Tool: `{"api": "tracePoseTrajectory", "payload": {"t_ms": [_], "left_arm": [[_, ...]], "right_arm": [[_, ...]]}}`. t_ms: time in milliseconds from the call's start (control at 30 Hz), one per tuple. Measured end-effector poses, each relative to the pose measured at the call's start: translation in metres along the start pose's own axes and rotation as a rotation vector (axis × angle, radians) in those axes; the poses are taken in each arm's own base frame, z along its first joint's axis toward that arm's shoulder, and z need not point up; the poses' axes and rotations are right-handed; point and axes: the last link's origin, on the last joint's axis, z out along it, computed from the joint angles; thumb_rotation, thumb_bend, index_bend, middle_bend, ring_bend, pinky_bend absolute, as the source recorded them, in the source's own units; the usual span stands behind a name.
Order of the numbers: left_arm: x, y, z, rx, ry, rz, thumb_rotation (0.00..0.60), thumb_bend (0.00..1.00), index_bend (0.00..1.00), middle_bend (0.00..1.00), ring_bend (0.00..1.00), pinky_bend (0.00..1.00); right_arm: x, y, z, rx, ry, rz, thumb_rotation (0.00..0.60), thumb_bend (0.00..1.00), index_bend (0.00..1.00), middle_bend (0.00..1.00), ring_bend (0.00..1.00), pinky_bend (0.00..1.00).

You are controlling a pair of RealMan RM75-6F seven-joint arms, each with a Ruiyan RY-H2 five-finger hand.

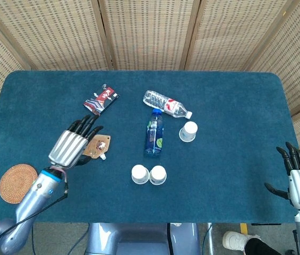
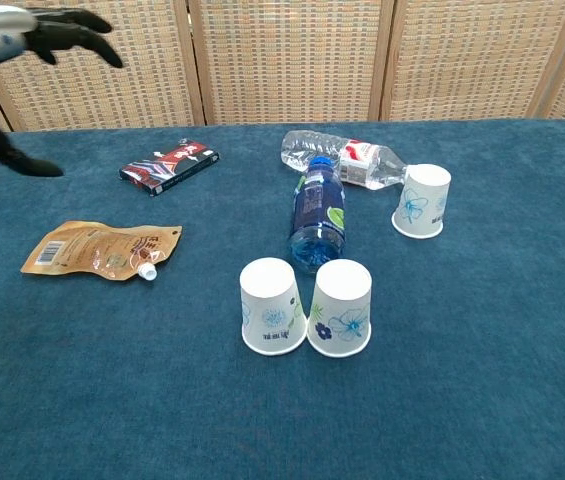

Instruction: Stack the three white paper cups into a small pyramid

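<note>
Two white paper cups with blue flower prints stand upside down side by side near the table's front: the left cup (image 1: 139, 174) (image 2: 271, 306) and the right cup (image 1: 157, 175) (image 2: 341, 308). A third cup (image 1: 188, 132) (image 2: 422, 201) stands upside down further back to the right. My left hand (image 1: 74, 144) (image 2: 22, 30) hovers open, fingers spread, over the left side of the table, well away from the cups. My right hand (image 1: 297, 178) is open beyond the table's right edge, holding nothing.
A blue bottle (image 1: 154, 133) (image 2: 317, 213) lies just behind the two cups. A clear bottle (image 1: 166, 104) (image 2: 344, 159) lies behind it. A brown pouch (image 1: 97, 146) (image 2: 100, 250), a dark snack packet (image 1: 101, 99) (image 2: 169, 165) and a woven coaster (image 1: 16, 184) occupy the left side.
</note>
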Motion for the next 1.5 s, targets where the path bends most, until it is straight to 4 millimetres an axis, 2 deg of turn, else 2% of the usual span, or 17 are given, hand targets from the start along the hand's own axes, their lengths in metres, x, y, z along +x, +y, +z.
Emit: {"api": "tracePoseTrajectory", "payload": {"t_ms": [133, 333, 433, 533, 700, 967, 1233, 1333, 1500], "left_arm": [[-0.006, -0.022, -0.054, 0.107, -0.002, 0.021, 0.6, 0.19, 0.13, 0.0, 0.0, 0.16], [-0.015, -0.034, -0.121, 0.165, -0.049, 0.043, 0.6, 0.19, 0.12, 0.0, 0.0, 0.16], [-0.021, -0.035, -0.145, 0.173, -0.079, 0.023, 0.6, 0.19, 0.12, 0.0, 0.0, 0.16], [-0.026, -0.04, -0.159, 0.188, -0.095, 0.002, 0.6, 0.19, 0.12, 0.0, 0.0, 0.16], [-0.027, -0.045, -0.163, 0.2, -0.092, -0.001, 0.6, 0.19, 0.12, 0.0, 0.0, 0.16], [-0.033, -0.053, -0.156, 0.221, -0.109, -0.014, 0.6, 0.19, 0.12, 0.0, 0.0, 0.16], [-0.04, -0.062, -0.151, 0.243, -0.136, -0.014, 0.6, 0.19, 0.12, 0.0, 0.0, 0.16], [-0.045, -0.067, -0.148, 0.254, -0.15, -0.005, 0.6, 0.19, 0.12, 0.0, 0.0, 0.16], [-0.049, -0.072, -0.145, 0.265, -0.163, -0.007, 0.6, 0.19, 0.12, 0.0, 0.0, 0.16]], "right_arm": [[-0.001, -0.004, 0.0, 0.008, 0.002, -0.018, 0.6, 0.15, 0.13, 0.0, 0.0, 0.05], [-0.005, -0.008, -0.001, 0.015, -0.005, -0.041, 0.6, 0.15, 0.12, 0.0, 0.0, 0.05], [-0.009, -0.012, 0.001, 0.026, -0.015, -0.053, 0.6, 0.15, 0.11, 0.0, 0.0, 0.05], [-0.011, -0.018, 0.007, 0.045, -0.024, -0.063, 0.6, 0.15, 0.11, 0.0, 0.0, 0.05], [-0.008, -0.041, 0.028, 0.11, -0.029, -0.057, 0.6, 0.15, 0.11, 0.0, 0.0, 0.05], [-0.006, -0.106, 0.084, 0.262, -0.082, -0.062, 0.6, 0.15, 0.11, 0.0, 0.0, 0.05], [-0.027, -0.179, 0.14, 0.336, -0.178, -0.078, 0.6, 0.15, 0.12, 0.0, 0.0, 0.05], [-0.038, -0.199, 0.157, 0.351, -0.205, -0.094, 0.6, 0.15, 0.12, 0.0, 0.0, 0.05], [-0.057, -0.22, 0.182, 0.337, -0.259, -0.113, 0.6, 0.15, 0.15, 0.0, 0.0, 0.06]]}}
